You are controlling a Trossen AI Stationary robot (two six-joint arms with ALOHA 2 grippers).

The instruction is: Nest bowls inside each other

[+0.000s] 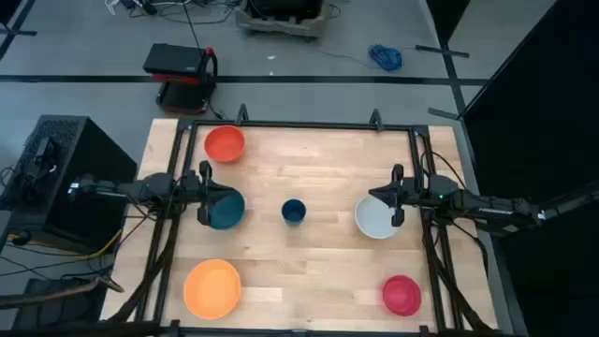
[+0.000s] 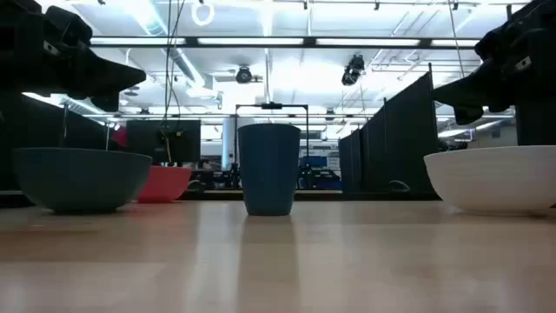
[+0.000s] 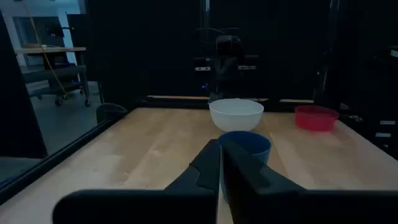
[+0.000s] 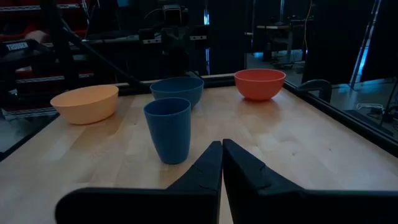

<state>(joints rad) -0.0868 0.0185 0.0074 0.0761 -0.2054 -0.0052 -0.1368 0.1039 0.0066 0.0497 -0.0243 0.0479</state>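
Five bowls and a cup stand upright on their bases on the wooden table (image 1: 309, 271): a red-orange bowl (image 1: 225, 143) far left, a teal bowl (image 1: 227, 211), a small dark blue cup in the middle, a white bowl (image 1: 375, 218), a large orange bowl (image 1: 212, 287) near left, and a magenta-pink bowl (image 1: 401, 295) near right. My left gripper (image 1: 211, 194) hovers shut above the teal bowl's left rim, clear of it in the low view (image 2: 130, 83). My right gripper (image 1: 389, 197) hovers shut above the white bowl (image 2: 491, 178).
A black metal frame (image 1: 299, 124) runs along the table's far, left and right edges. Bare wood lies between the blue cup and the near edge. A dark box (image 1: 65, 178) stands off the table's left side.
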